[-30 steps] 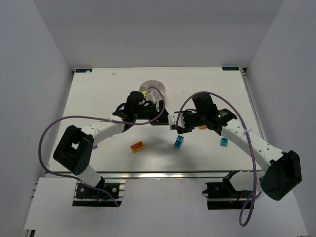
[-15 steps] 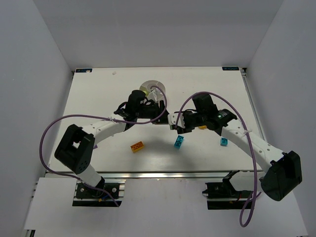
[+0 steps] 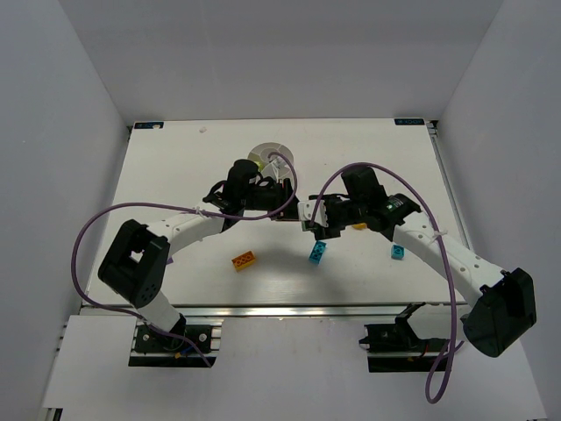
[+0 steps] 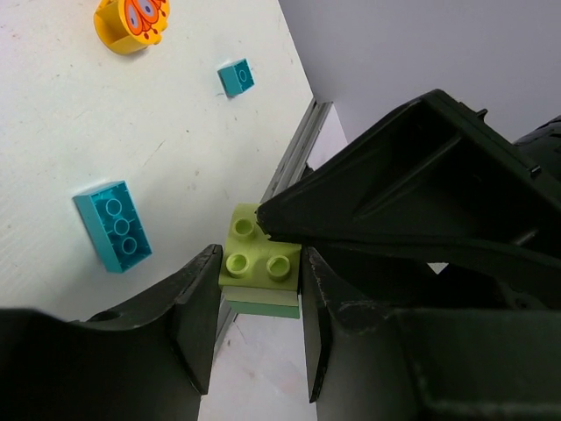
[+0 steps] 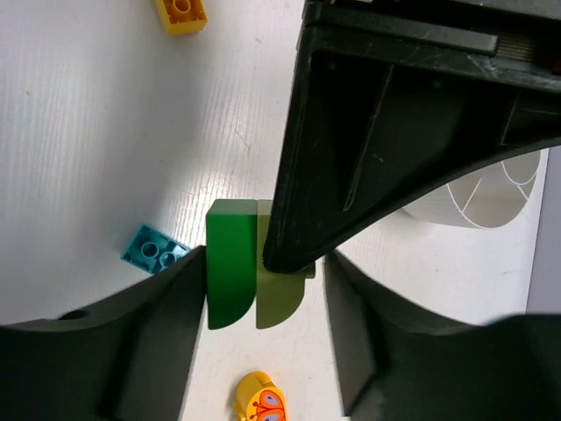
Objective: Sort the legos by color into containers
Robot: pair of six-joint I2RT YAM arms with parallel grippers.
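Observation:
A lime brick (image 4: 259, 263) stacked on a green brick (image 5: 230, 276) hangs above the table between both grippers. My right gripper (image 5: 263, 294) is opening around the stack, its left finger against the green side. My left gripper (image 4: 259, 329) is shut on the lime brick from its two sides. The grippers meet at mid table in the top view, left gripper (image 3: 287, 207), right gripper (image 3: 307, 219). The white divided bowl (image 3: 268, 155) stands just behind them, and its rim shows in the right wrist view (image 5: 495, 197).
On the table lie an orange brick (image 3: 244, 260), a cyan brick (image 3: 316, 253), a small cyan brick (image 3: 398, 253) and a round yellow-orange piece (image 4: 131, 22). The table's front rail (image 4: 294, 153) shows in the left wrist view.
My left gripper has barely moved, and now grips the lime brick. The right arm has barely moved.

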